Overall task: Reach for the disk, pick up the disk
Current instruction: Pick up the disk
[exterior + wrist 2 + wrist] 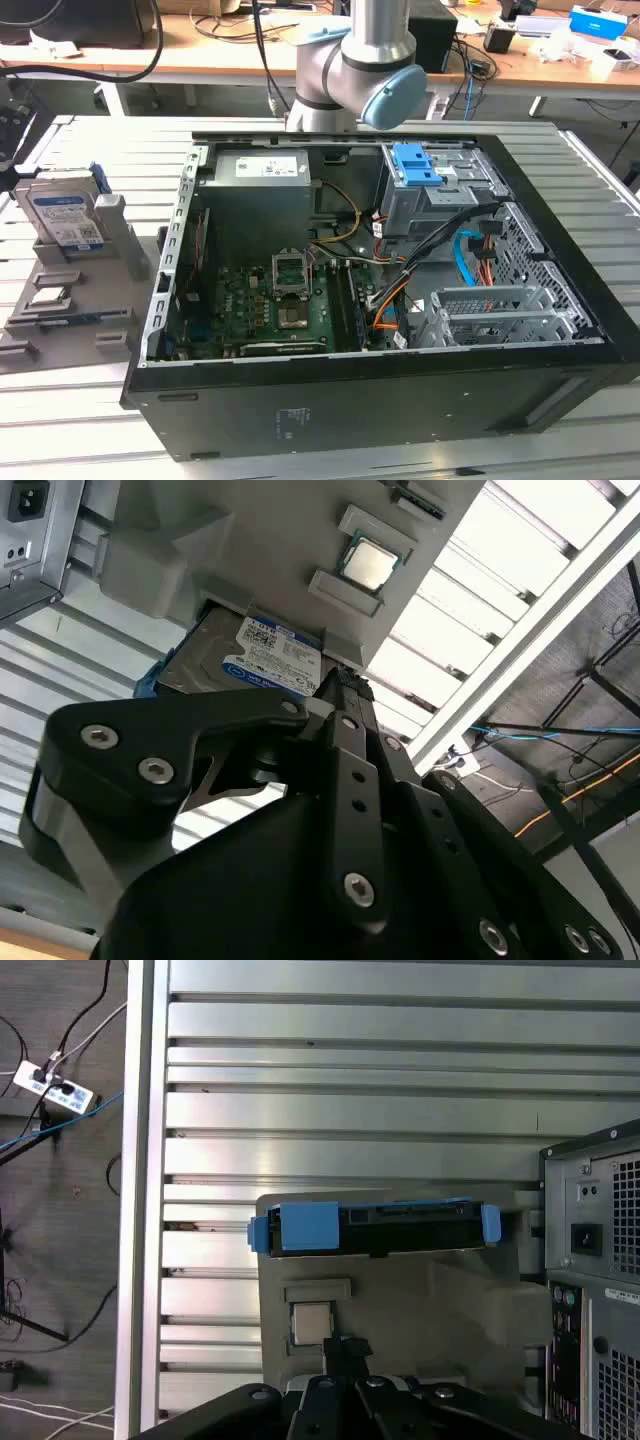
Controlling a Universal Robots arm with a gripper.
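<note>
black case (pixel 400 400) lies open; beside it, on the exterior view's left, a grey holder (pixel 115 230) has the disk (pixel 65 215) standing on edge, untouched. the gripper (pixel 344 1344) points at it from well apart, closed and empty: reach unfinished, pick not begun

Exterior view: elevated, oblique, looks down across surface (pixel 80 420) at open computer case (pixel 350 410). Both wrist views: nearer, look past claw (pixel 338 685) (pixel 345 1348), share disk (pixel 270 660) (pixel 400 1230) on grey holder (pixel 290 540) (pixel 430 1305).
</note>
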